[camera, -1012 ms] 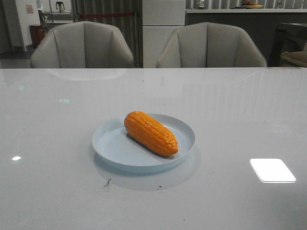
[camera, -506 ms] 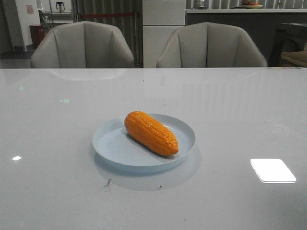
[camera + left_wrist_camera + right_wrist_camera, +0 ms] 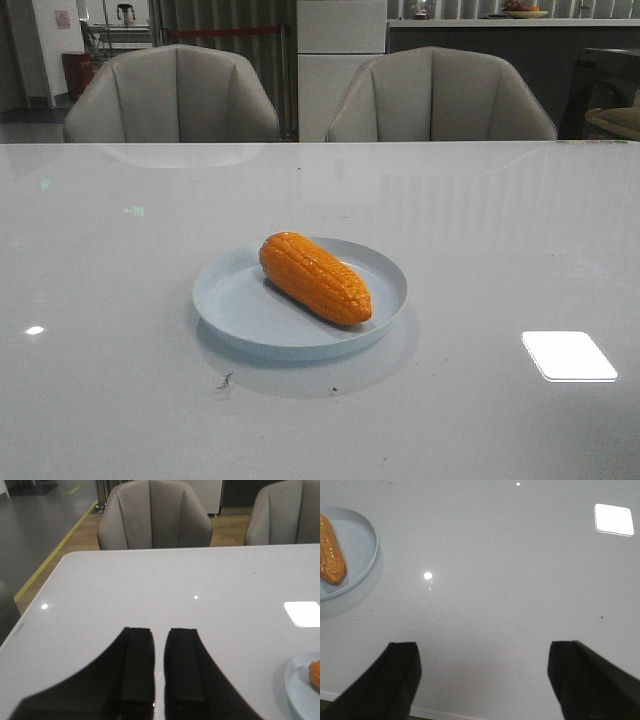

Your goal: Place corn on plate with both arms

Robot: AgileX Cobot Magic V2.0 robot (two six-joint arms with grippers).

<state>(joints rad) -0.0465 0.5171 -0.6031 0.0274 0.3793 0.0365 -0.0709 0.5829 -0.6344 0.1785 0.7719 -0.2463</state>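
Our left gripper (image 3: 159,667) had its fingers drawn almost together, a thin gap between them and nothing held, above bare table (image 3: 120,260) well apart from the plate (image 3: 235,300). Our right gripper (image 3: 482,680) was spread wide and empty, also clear of the plate. We saw the corn (image 3: 314,277) lying diagonally on the pale blue plate, near the table's middle, with two chairs (image 3: 172,95) behind.

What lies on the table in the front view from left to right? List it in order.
Small light spot → plate with the corn lying in it → bright rectangular light patch.
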